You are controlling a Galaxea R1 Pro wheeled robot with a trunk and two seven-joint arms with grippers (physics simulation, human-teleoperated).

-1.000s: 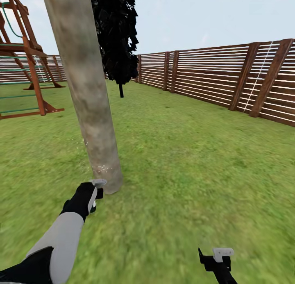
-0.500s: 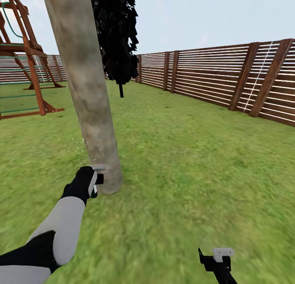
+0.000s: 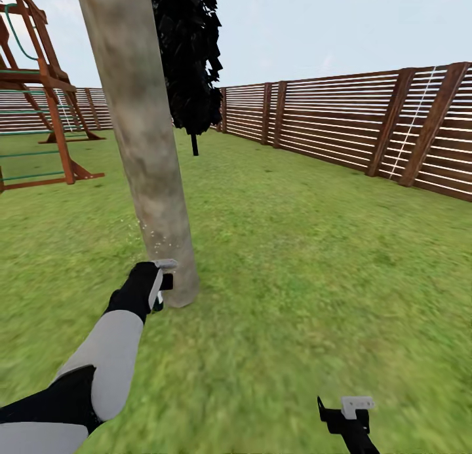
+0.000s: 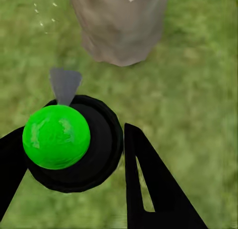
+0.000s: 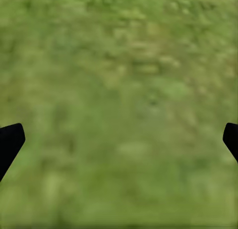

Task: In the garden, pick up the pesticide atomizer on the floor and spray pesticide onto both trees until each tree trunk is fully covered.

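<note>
Gripping the round green-topped atomizer point(image 4: 57, 136), left jaws face mottled trunk point(image 3: 147, 146); right jaws spread.

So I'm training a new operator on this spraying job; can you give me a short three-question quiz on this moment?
1. True or false: the left end effector holds the sprayer.
2. What does the sprayer's nozzle point at: A) the fence, B) the tree trunk, C) the play frame?
3. What lies beneath the right end effector?

Key: 1 true; 2 B; 3 grass.
</note>
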